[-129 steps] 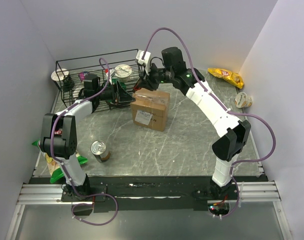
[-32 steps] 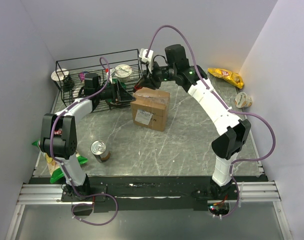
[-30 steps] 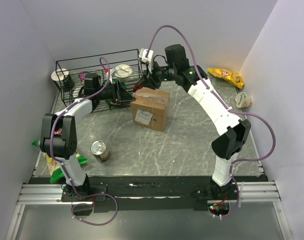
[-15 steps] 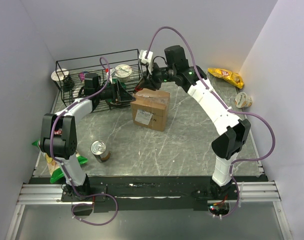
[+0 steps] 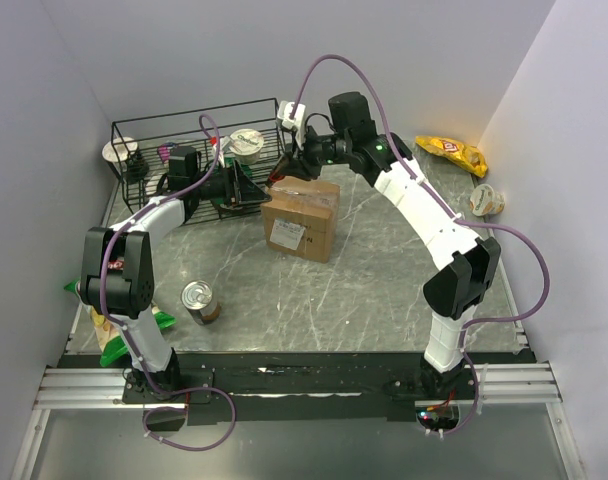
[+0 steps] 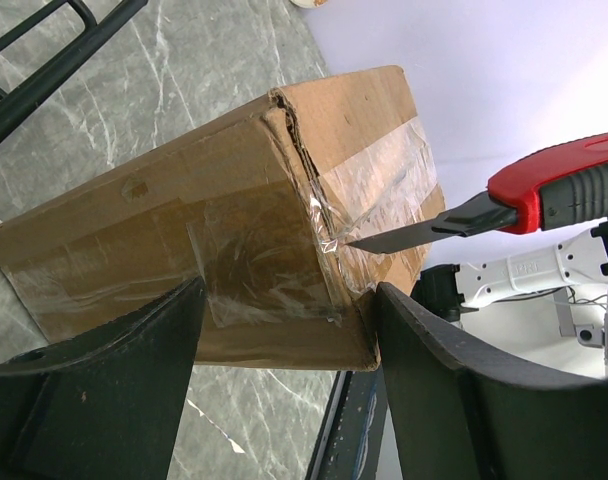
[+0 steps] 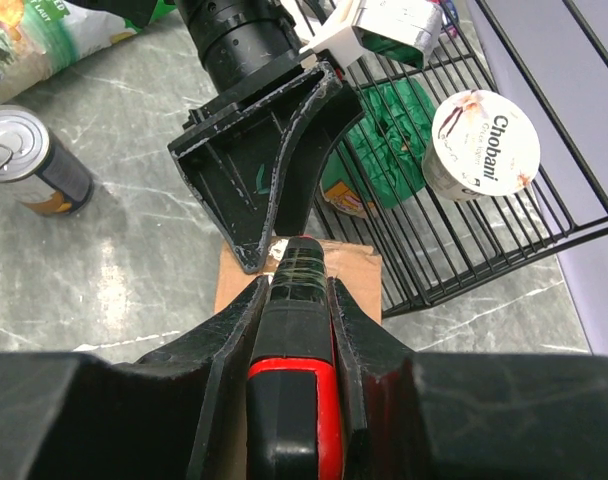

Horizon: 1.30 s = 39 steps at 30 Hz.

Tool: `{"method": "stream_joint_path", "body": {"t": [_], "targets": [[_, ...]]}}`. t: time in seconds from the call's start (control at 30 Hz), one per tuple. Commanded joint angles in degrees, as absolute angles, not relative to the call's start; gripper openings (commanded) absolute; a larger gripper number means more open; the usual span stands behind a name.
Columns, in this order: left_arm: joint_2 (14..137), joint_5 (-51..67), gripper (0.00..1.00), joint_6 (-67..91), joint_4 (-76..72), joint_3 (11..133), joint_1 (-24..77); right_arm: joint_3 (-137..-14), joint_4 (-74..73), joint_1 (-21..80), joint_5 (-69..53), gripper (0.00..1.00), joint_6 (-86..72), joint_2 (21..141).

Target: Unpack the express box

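Note:
The express box (image 5: 304, 212), brown cardboard with a white label and clear tape, stands on the table in the middle. My left gripper (image 5: 252, 190) is part open at its left end; in the left wrist view (image 6: 289, 290) the box shows between the fingers. My right gripper (image 5: 294, 168) is shut on a red and black utility knife (image 7: 304, 400) above the box's far left corner. In the left wrist view, the tip of the knife (image 6: 554, 190) touches the clear tape at the box's top edge. The right wrist view shows its gripper (image 7: 296, 285) over the box (image 7: 356, 268).
A black wire basket (image 5: 154, 140) behind the left gripper holds a yoghurt cup (image 5: 248, 143) and a green bag (image 7: 384, 120). A tin can (image 5: 198, 300) and green packets (image 5: 114, 345) lie front left. A yellow crisp bag (image 5: 449, 150) and a cup (image 5: 484, 200) lie far right.
My right gripper with the knife has shifted slightly over the box's far left corner since the earliest frame. In the last second almost nothing moved. The left arm and box are still.

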State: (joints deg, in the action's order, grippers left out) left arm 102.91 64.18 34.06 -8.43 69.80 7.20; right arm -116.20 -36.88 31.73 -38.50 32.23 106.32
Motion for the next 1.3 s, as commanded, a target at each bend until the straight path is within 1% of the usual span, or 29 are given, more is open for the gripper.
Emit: {"method": "stream_joint_path", "body": {"t": [0.0,0.33,0.53,0.8,1.03,1.27], "targets": [[105.8,55.6,0.72,28.0,-2.6,68.4,8.3,-115.6,-33.3,32.2,-36.7,0.00,32.3,105.5],[105.9,55.6,0.72,27.8,-2.2,68.6,8.3,-115.8,-31.4,32.1,-36.1,0.00,31.6,105.2],[106.1,55.7,0.72,27.5,-2.1,68.8,8.3,-117.4,-32.7,32.1,-36.7,0.00,31.5,105.7],[106.3,55.5,0.72,27.5,-1.8,68.9,8.2,-117.5,-30.6,31.6,-42.9,0.00,27.3,104.3],[105.9,55.5,0.72,27.6,-2.0,68.7,8.2,-116.4,-31.1,31.5,-40.7,0.00,28.9,104.2],[106.3,55.5,0.72,27.6,-1.9,68.9,8.3,-119.5,-34.9,31.6,-38.1,0.00,32.1,106.6]]}}
